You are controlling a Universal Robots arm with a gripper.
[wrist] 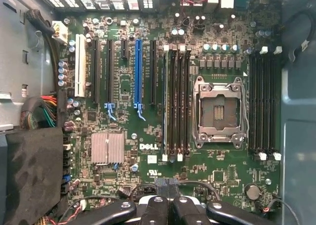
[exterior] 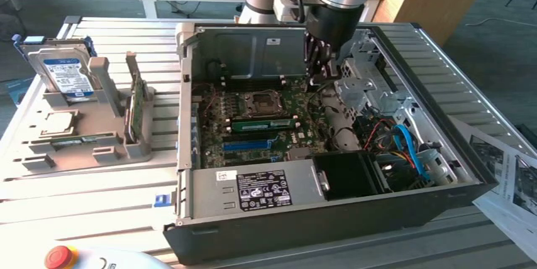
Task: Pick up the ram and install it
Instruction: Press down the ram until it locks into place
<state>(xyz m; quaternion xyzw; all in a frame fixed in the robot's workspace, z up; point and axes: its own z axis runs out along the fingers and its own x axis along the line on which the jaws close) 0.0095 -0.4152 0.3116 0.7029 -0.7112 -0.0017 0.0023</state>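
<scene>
My black gripper [wrist: 168, 205] is clenched on nothing above the open grey computer case [exterior: 336, 219]; the long, thin green ram stick [exterior: 261, 124] sits below it, seated on the green motherboard [wrist: 163, 170].

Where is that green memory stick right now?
In the exterior view the ram stands upright in a slot on the motherboard inside the open computer case, just below the processor socket and above a blue slot.
</scene>
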